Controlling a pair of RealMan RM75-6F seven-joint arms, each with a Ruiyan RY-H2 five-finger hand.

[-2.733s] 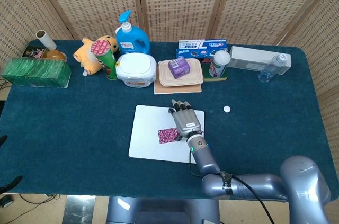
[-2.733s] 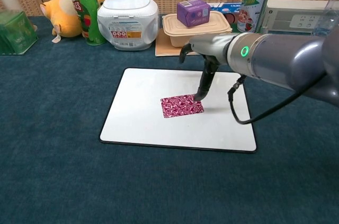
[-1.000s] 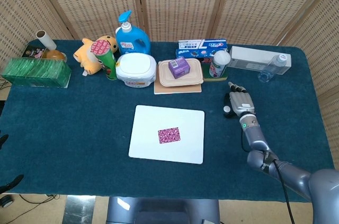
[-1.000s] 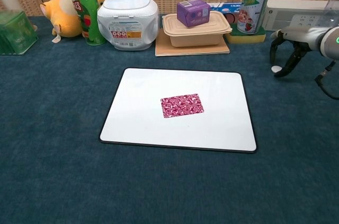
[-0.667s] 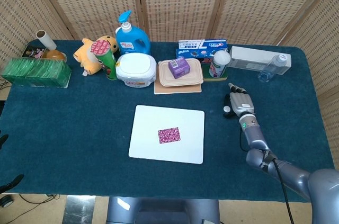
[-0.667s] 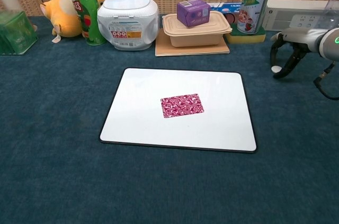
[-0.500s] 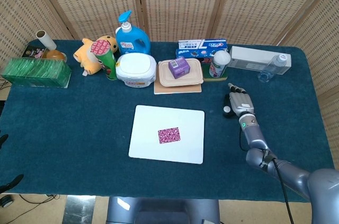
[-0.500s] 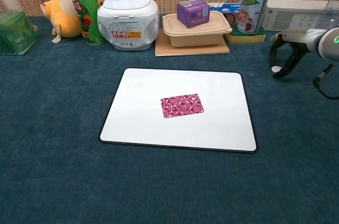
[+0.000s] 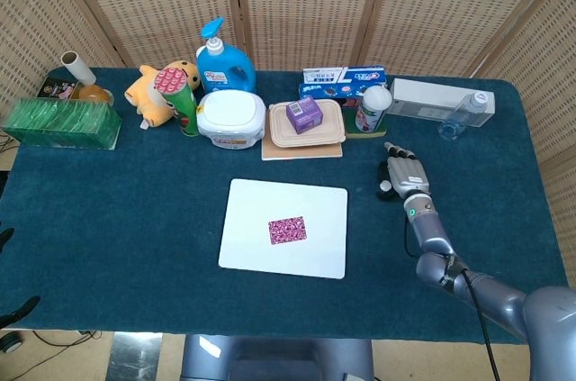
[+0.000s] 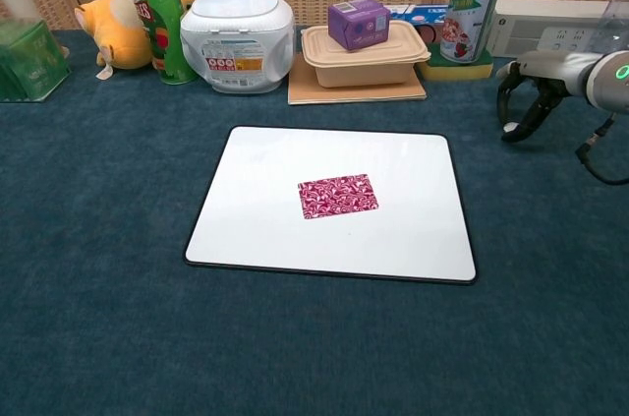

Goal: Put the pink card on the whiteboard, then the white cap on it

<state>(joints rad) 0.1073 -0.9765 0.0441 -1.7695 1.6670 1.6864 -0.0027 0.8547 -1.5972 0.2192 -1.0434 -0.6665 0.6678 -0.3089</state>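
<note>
From the head view, your right hand [image 9: 401,176] sits toward the table's right edge, fingers pinching the white cap [image 9: 386,186], while the pink card [image 9: 287,230] lies mid-whiteboard [image 9: 247,246]. From the chest view, that hand [image 10: 521,101] grips the cap [image 10: 509,125] (barely visible) near the table's far right corner.

Head high overhead; chest low, nearer

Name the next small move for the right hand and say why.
Probably carry the white cap left, over the pink card. The right hand seems to pinch the cap just above the cloth, and the card already lies on the whiteboard.
</note>
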